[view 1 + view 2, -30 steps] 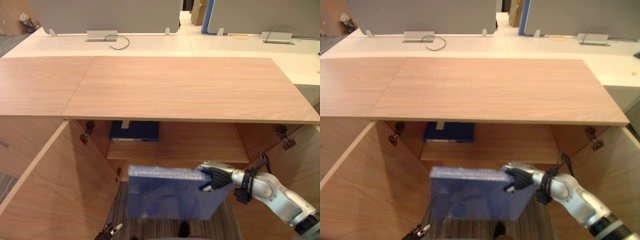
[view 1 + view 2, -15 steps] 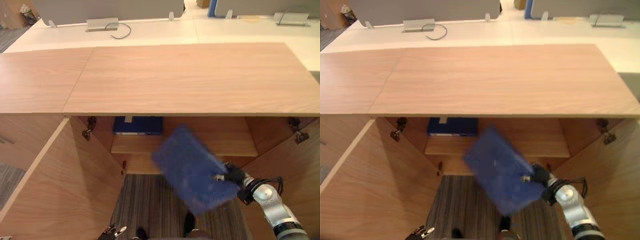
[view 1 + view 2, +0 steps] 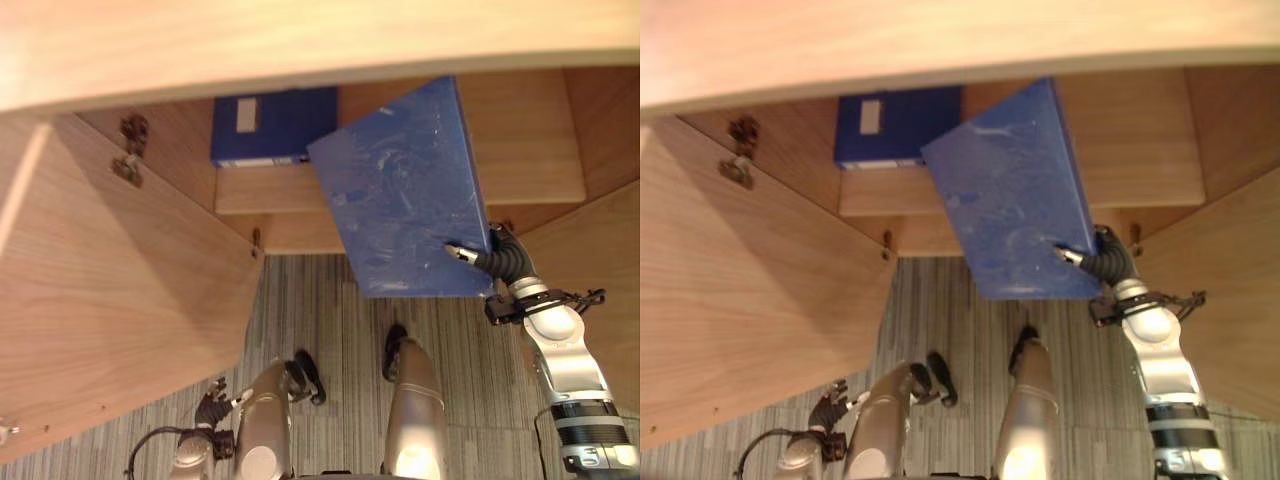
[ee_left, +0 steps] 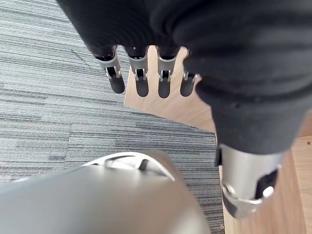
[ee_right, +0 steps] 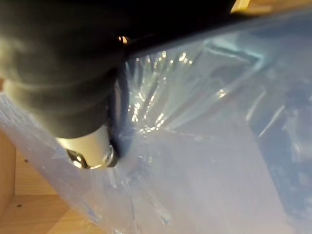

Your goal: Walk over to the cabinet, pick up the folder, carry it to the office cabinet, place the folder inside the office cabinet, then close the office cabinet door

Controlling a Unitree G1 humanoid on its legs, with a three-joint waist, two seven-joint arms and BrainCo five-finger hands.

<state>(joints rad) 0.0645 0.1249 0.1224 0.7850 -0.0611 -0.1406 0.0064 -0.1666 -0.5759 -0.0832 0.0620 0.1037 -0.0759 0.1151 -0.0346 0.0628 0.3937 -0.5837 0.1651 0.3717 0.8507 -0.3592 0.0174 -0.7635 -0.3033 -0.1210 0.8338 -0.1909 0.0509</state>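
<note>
Left eye view: the office cabinet (image 3: 300,40) stands open, its wooden top running across the upper edge and its left door (image 3: 110,300) swung wide out over the striped grey carpet (image 3: 320,320). Inside, 1 shelf (image 3: 530,150) crosses the opening, and a dark blue box file (image 3: 270,122) lies on it at the left end. The blue folder (image 3: 400,190) is held tilted in front of the opening, its upper edge up under the cabinet top and over the shelf, its upper left corner just beside the box file. Whether it touches the shelf cannot be told. The right robot hand (image 3: 482,258) is clamped on the folder's lower right corner, with the thumb pressed on the near face. The left robot hand (image 3: 212,408) hangs low by the left door, well apart from the folder.

Right eye view: the same scene, with the right door (image 3: 1230,300) open at the right side and the right arm between it and the folder.

Left wrist view: the left robot hand's fingers (image 4: 141,83) hang straight and apart, holding nothing, above the carpet and the edge of a wooden panel (image 4: 165,105).

Right wrist view: the thumb (image 5: 92,148) bears on the folder's glossy, film-covered face, pinching it.
</note>
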